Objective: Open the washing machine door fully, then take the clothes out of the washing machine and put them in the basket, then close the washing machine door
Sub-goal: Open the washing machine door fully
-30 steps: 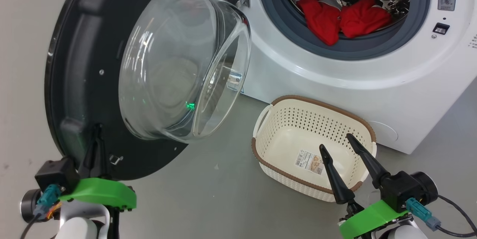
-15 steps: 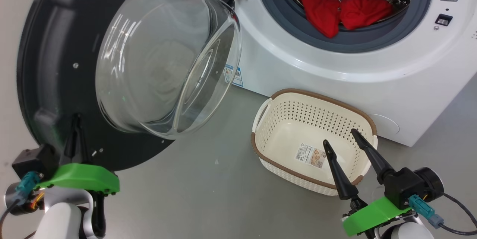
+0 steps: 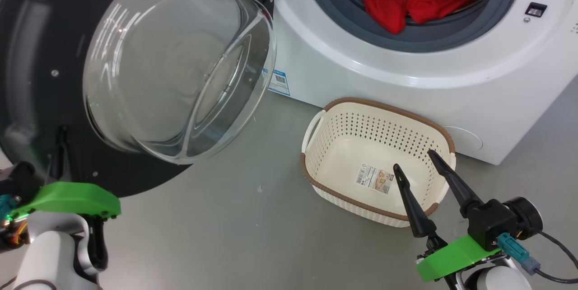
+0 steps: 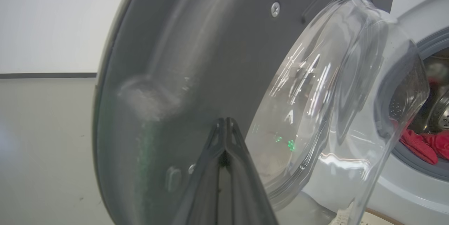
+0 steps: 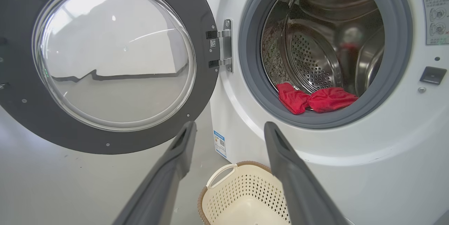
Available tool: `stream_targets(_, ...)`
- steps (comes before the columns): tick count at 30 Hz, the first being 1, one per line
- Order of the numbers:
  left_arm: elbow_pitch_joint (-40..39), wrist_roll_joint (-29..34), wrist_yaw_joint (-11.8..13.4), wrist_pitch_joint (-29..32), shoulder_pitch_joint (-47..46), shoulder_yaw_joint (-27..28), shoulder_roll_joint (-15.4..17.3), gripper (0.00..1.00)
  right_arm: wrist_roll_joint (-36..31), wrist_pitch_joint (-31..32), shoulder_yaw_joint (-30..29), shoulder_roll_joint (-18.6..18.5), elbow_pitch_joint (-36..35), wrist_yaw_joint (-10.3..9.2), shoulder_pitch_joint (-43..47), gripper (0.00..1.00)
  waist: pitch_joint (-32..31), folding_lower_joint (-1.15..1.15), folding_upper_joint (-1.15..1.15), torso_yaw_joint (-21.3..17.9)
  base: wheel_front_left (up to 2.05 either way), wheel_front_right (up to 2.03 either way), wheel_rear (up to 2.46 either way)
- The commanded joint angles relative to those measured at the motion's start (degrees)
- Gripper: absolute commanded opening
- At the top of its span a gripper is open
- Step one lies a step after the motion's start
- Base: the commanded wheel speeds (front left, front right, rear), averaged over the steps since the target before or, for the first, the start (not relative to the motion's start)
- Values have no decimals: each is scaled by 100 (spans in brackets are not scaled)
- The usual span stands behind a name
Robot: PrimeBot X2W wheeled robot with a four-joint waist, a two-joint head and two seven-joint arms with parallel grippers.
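Standing wide at 10 o'clock: washing machine door point(image 3: 31, 77), with the left gripper point(image 4: 225, 121) at its dark inner face, jaws clenched and empty. Clothes point(image 3: 406, 1) lie low in the drum, 12 o'clock from the right gripper point(image 3: 413, 160), jaws released above the basket point(image 3: 384, 107). Right arm nearer, likely picker.

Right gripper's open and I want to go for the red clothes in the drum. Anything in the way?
Nothing visible. In the right wrist view, the right gripper faces the clothes at the drum's front edge. The washing machine door is swung aside, off that line, and the basket sits lower, on the floor.
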Motion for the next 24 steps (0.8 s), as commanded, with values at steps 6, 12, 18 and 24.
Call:
stream_targets(6,36,226,-115,-52,-395,562,244,0,-112,52,102,15,-242,35,-237,100,124,0,0,-64,0,0,0)
stream_targets(12,321,297,-247,-52,-613,1010,229,0,-162,97,70,15,-308,35,-252,100,199,0,0,-104,0,0,0)
stream_targets(18,495,453,-480,-52,-743,1372,208,0,-178,124,68,15,-323,35,-285,100,240,0,0,-195,0,0,0)
stream_targets(24,379,720,-626,-52,-720,1623,99,0,-151,108,56,15,-296,35,-283,100,210,0,0,-276,0,0,0)
